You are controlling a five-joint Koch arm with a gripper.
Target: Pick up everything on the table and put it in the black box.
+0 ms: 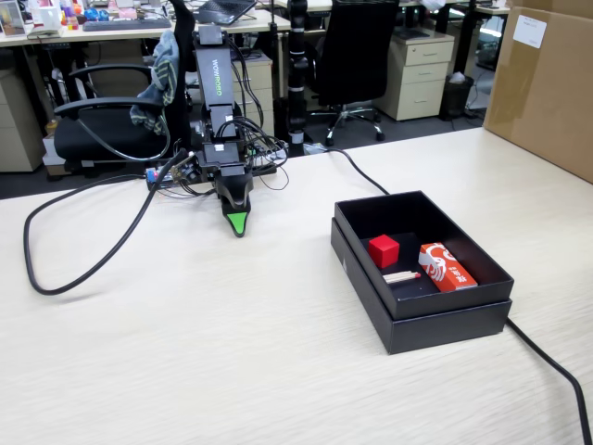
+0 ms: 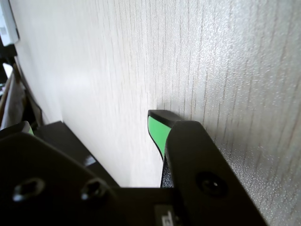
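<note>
Gripper (image 1: 239, 225) tip-down on table (image 1: 185, 352), jaw gap can't tell; wrist view shows two green fingertips, one only partly. Fixed view: red cube (image 1: 384, 250) inside black box (image 1: 445, 324) at 3 o'clock, beside orange-red packet (image 1: 447, 267).

The pale wood-grain table (image 1: 232, 352) carries the black box (image 1: 445, 320) and a black cable (image 1: 83, 264).

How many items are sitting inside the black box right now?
3, all in the black box: a red cube at centre, an orange-red packet to its right, and a small pale stick in front between them.
</note>
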